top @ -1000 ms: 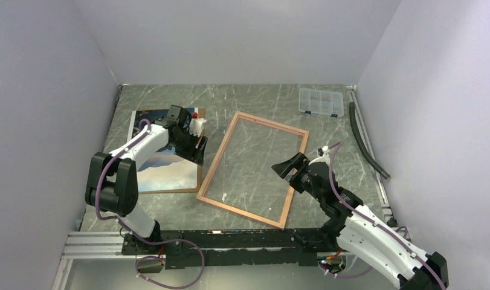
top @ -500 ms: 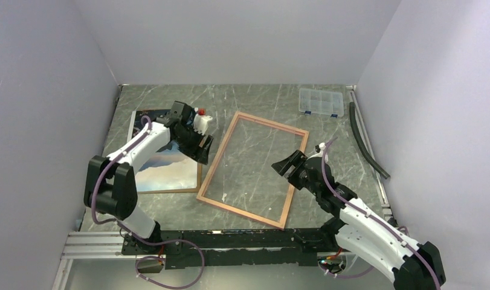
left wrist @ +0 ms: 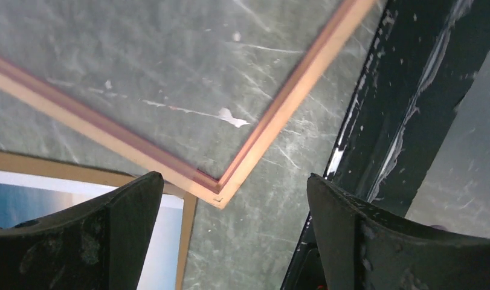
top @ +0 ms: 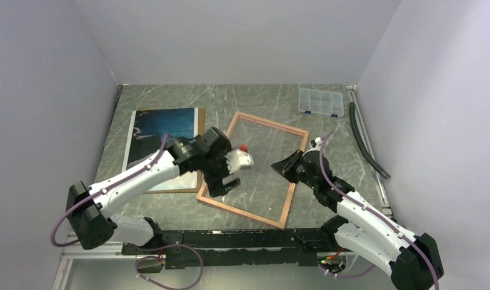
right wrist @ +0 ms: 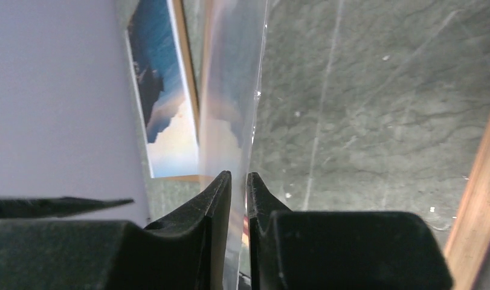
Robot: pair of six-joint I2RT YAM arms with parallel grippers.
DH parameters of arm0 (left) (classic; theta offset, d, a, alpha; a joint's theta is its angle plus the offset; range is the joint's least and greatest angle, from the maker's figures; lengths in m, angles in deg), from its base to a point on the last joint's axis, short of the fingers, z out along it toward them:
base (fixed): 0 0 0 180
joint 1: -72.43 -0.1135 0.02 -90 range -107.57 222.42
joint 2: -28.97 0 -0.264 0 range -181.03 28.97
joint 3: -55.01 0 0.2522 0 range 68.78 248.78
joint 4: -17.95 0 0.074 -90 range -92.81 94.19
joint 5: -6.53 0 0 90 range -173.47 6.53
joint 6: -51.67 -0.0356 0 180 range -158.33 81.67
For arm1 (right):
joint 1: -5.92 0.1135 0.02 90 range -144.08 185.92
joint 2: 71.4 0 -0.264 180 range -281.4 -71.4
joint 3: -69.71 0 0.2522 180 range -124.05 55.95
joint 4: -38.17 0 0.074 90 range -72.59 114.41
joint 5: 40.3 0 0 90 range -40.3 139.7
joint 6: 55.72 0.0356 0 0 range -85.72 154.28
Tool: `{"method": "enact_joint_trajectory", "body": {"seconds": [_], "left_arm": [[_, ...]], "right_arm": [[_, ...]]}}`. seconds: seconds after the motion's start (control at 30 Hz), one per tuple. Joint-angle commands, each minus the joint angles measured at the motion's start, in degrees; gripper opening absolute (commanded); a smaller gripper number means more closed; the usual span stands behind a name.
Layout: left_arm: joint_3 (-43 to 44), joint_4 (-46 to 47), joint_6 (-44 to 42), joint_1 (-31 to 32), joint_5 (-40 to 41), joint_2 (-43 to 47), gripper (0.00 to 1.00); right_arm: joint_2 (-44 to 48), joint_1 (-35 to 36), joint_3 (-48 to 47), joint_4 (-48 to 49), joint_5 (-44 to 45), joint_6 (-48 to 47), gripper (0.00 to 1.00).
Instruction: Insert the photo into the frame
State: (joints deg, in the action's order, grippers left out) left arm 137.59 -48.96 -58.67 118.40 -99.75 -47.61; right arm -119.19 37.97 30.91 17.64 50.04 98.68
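The photo (top: pixel 161 130) lies face up on a brown backing board (top: pixel 170 191) at the left; it also shows as the photo (left wrist: pixel 25 193) and the photo (right wrist: pixel 164 109) in the wrist views. The frame (top: pixel 271 122) lies flat mid-table, wood-coloured side up. My left gripper (top: pixel 221 184) hovers over its near-left corner, jaws wide open and empty; in its wrist view that frame corner (left wrist: pixel 303 78) sits between and beyond the left gripper (left wrist: pixel 231 178). My right gripper (top: pixel 280 166) is at the frame's right side. There the right gripper (right wrist: pixel 238 175) is shut on a thin clear sheet (right wrist: pixel 230 90), seen edge-on, with the frame rail (right wrist: pixel 481 193) to its right.
A clear compartment box (top: pixel 320 101) stands at the back right. A black hose (top: pixel 366 142) runs along the right wall. The arms' black mounting rail (left wrist: pixel 399 90) crosses the near edge. Grey walls close in the left, back and right.
My left arm swung from above the photo to the frame's near-left corner and its jaws opened wider. My right gripper's jaws closed onto the clear sheet.
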Motion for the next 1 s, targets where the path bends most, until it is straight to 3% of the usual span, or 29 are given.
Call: {"method": "enact_joint_trajectory", "body": {"seconds": [0.0,0.07,0.17,0.4,0.6,0.8,0.97], "left_arm": [[0.3,-0.8,-1.7,12.6,14.6,3.1,0.95],[-0.9,1.2,-2.7,18.7,23.4,3.6,0.95],[0.3,4.9,-1.0,21.3,33.3,2.4,0.95],[-1.2,16.3,-6.2,27.9,43.4,4.2,0.95],[0.9,14.0,-2.5,29.0,38.9,1.4,0.95],[2.7,10.4,1.3,29.3,29.1,2.1,0.95],[-0.4,15.5,1.2,29.4,36.3,2.3,0.95]], "right_arm": [[2.9,-0.1,-2.6,3.3,-2.0,3.5,0.18],[3.9,0.0,-2.3,3.7,-2.4,5.6,0.15],[4.3,0.0,-2.1,3.5,-3.1,10.1,0.09],[3.6,1.7,-4.0,2.7,-1.5,17.2,0.00],[2.0,3.8,-6.8,2.6,-0.5,19.6,0.00],[0.0,6.2,-9.1,1.8,2.6,20.1,0.00],[-1.0,8.9,-10.0,3.3,4.6,21.5,0.00]]}}
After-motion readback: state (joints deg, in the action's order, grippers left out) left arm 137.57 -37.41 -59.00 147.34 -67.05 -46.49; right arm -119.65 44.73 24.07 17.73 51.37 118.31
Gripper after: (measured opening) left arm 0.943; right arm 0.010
